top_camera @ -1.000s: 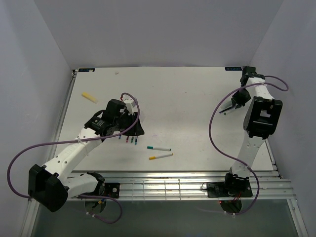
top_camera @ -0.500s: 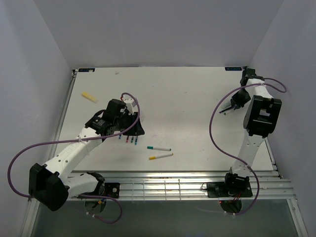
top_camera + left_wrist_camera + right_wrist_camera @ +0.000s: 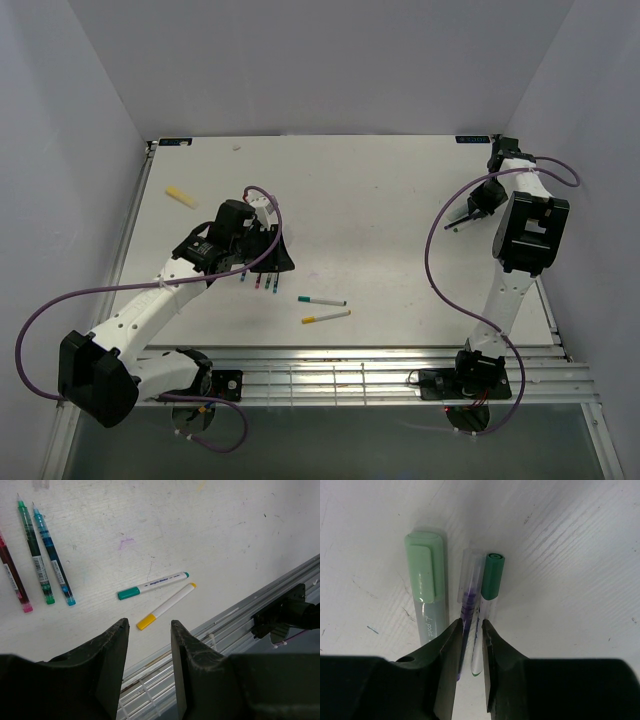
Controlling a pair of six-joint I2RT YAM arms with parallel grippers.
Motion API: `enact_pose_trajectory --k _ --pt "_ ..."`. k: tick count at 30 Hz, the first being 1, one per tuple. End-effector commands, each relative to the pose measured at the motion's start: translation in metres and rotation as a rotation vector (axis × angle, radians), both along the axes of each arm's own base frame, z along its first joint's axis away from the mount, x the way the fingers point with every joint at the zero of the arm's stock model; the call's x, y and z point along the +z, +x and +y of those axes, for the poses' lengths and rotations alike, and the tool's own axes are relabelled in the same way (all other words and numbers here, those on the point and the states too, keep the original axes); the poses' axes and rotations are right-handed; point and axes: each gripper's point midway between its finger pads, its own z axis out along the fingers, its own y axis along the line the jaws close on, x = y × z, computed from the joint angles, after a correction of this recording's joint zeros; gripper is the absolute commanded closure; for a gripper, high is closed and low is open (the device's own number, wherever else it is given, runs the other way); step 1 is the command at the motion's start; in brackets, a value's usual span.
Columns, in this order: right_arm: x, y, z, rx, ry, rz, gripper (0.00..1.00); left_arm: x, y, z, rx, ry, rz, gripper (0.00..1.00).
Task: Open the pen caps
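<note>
Working near the right edge of the counter (image 3: 380, 190) with the right hand (image 3: 470, 626), narrowed to a slit astride a purple pen (image 3: 466, 611) with a clear cap (image 3: 470, 565). Cannot tell whether pinching or only straddling. Lying tight against that pen: a pale-green highlighter (image 3: 426, 595) on one side, a white pen (image 3: 481, 630) with a green cap (image 3: 493, 572) on the other. Risks trapping the white pen in the same pinch, or nudging all three askew. Could also grip too close to the cap, leaving little to pull against. Hovering with the left hand (image 3: 148, 630) part open and empty above a teal-capped pen (image 3: 152, 585) and a yellow-capped pen (image 3: 167, 605) near the front edge, well apart from the right. Probably needs a second grip for any clean pull.
</note>
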Motion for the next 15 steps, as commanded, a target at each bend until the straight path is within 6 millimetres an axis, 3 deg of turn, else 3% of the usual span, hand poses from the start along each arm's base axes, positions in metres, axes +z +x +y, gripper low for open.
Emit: enact_pose_trajectory --k 1,15 --pt "-0.0001 0.0096 -0.0039 -0.014 0.004 -0.024 0.71 0.0087 0.0041 -0.0019 0.012 -0.021 -0.028 0.51" --pt "-0.0036 0.0055 -0.0014 -0.016 0.015 -0.013 0.72 0.0061 0.0045 -0.0015 0.015 -0.015 -0.023 0.51"
